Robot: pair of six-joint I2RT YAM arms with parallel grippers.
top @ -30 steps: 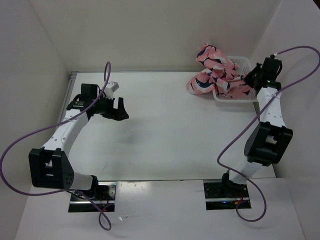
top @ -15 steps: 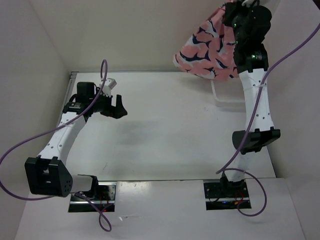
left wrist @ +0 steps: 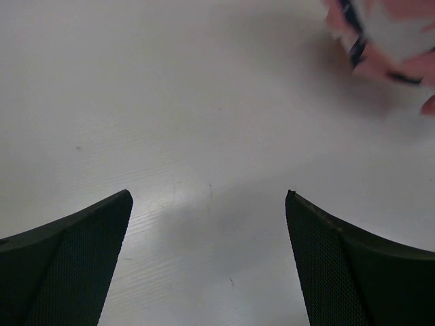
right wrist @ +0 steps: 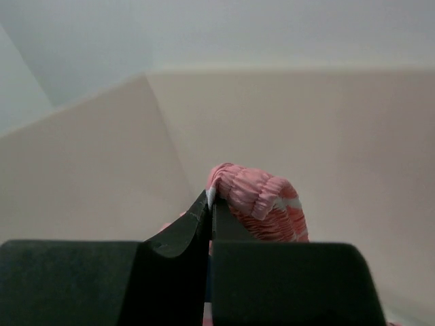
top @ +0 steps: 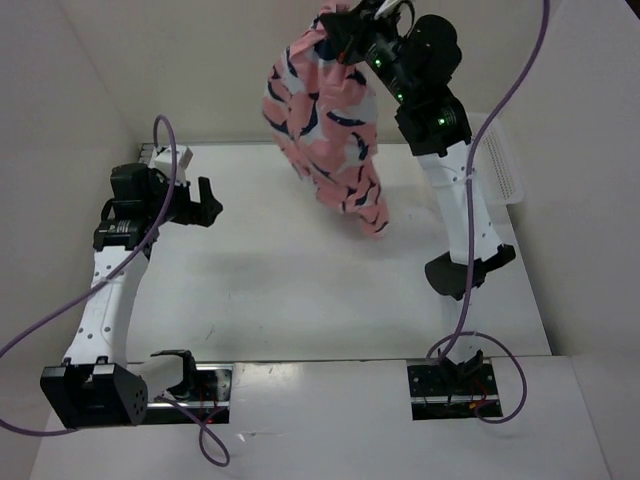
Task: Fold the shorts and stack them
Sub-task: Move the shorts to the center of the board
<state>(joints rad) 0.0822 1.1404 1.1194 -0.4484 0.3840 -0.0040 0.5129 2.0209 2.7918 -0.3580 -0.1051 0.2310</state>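
The right gripper (right wrist: 209, 202) is pinching the shorts (top: 327, 112) by their gathered waistband, its jaws pressed together on the fabric, and is holding them high in the air. The shorts are hanging bunched and twisted over the far edge of the table (top: 300, 290), near the middle of that edge, with the lowest fold dangling near the surface; whether it is touching cannot be told. The basket (top: 502, 165) is sitting in the far right corner, beside the right arm. The left gripper (left wrist: 207, 197) is hovering over the left side of the table with its jaws spread wide, gripping nothing. By these views the task is only beginning: no fold is showing, nothing is stacked, and spreading the shorts flat, folding and placing them are all waiting.
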